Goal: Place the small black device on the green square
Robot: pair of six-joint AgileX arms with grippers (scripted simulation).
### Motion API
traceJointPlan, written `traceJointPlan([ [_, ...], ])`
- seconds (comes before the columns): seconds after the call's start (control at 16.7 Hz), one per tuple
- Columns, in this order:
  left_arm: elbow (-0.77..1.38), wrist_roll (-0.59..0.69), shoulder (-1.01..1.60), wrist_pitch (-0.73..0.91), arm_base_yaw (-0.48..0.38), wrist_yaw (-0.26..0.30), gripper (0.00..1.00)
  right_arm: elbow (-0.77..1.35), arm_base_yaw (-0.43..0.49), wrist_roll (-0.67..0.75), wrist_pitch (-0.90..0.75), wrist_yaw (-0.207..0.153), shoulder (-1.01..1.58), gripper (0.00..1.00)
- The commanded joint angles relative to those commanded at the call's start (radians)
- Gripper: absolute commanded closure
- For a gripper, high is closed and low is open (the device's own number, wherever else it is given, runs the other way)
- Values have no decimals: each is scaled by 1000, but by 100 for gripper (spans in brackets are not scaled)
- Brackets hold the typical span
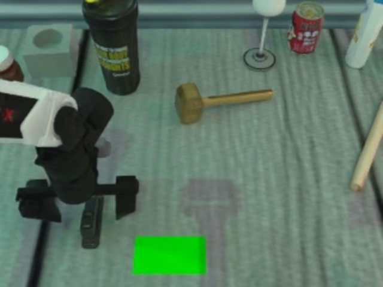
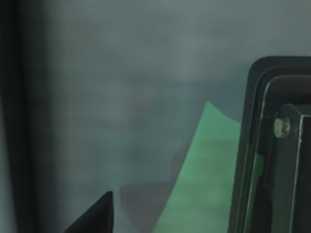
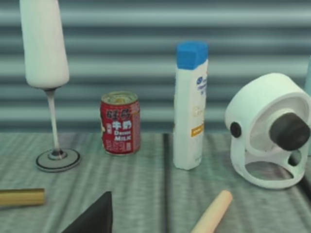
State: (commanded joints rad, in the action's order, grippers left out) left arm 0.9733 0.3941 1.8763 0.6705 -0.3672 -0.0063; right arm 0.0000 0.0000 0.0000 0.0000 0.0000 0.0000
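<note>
Small black device lies beside green square.

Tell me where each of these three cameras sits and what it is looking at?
Top view: above the table, looking down; left arm's tool over the small black device, beside the green square.
Left wrist view: on that arm, close to the table, showing the square.
Right wrist view: facing the table's back; shares the red can with the top view.

Left arm low at table's left.
Your left gripper points down, fingers spread wide apart.
</note>
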Motion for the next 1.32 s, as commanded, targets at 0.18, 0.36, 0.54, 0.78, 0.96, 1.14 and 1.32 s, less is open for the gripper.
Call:
traceJointPlan([
  [0.18,0,0,0,0,0,0,30,0,0,0,0,0,0,0],
  [0.36,0,0,0,0,0,0,53,0,0,0,0,0,0,0],
  [0.54,0,0,0,0,0,0,75,0,0,0,0,0,0,0],
  [0.78,0,0,0,0,0,0,100,0,0,0,0,0,0,0],
  [0.96,0,0,0,0,0,0,100,0,0,0,0,0,0,0],
  [1.14,0,0,0,0,0,0,100,0,0,0,0,0,0,0],
  [1.32,3,-1,-2,3,0,0,100,0,0,0,0,0,0,0],
])
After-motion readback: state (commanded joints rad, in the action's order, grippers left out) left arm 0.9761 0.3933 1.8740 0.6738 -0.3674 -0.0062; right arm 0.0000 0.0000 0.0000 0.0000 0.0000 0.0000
